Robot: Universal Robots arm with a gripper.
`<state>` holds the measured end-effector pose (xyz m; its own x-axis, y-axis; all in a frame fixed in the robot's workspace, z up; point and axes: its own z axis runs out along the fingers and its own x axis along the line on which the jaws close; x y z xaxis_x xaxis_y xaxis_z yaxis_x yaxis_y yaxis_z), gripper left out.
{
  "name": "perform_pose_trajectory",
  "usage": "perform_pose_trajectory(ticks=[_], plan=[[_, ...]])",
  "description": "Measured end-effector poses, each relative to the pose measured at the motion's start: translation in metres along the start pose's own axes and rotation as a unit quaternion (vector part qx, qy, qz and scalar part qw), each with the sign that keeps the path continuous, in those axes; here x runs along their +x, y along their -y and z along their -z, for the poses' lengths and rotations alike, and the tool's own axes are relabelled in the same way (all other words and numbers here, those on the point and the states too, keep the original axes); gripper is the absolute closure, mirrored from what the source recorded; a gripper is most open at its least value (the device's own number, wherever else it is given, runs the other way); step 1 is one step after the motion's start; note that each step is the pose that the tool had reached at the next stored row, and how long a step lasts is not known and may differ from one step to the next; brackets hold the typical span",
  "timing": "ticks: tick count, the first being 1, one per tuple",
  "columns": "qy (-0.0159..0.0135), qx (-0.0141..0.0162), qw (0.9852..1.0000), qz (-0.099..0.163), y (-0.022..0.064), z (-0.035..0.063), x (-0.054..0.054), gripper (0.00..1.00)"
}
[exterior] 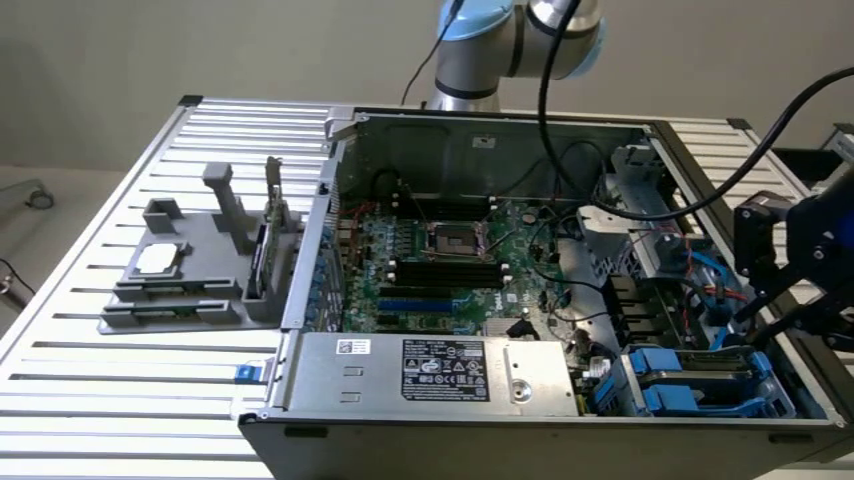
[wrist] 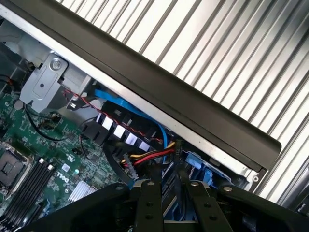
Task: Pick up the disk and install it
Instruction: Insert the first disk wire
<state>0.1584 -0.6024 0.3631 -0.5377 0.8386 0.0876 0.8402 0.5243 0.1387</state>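
Broadly, a slatted metal table [exterior: 94, 400] spans the exterior view, and an open computer case [exterior: 467, 150] lies on it across the centre and the exterior view's right. A robot arm [exterior: 474, 45] stands at the top centre of that frame, behind the case. Inside the case, a green motherboard [exterior: 441, 270] covers the middle. A silver power supply [exterior: 427, 375] with a printed label lies along the lower edge. A grey fixture [exterior: 174, 285] rests on the table at the exterior view's left, just beside the case. The black end effector [exterior: 754, 325] hangs at the right edge of the frame, over the case's right side; whether it is spread or pressed together I cannot tell. The disk [exterior: 714, 385], seemingly seated in its blue-railed bay, lies in the case's lower right corner, near the end effector.
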Motion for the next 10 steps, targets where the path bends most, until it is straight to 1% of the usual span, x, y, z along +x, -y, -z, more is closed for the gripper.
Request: perform_pose_trajectory(ticks=[10], plan=[[0.0006, -0.0003, 1.0, -0.005, 0.0024, -0.015, -0.005, 0.74]])
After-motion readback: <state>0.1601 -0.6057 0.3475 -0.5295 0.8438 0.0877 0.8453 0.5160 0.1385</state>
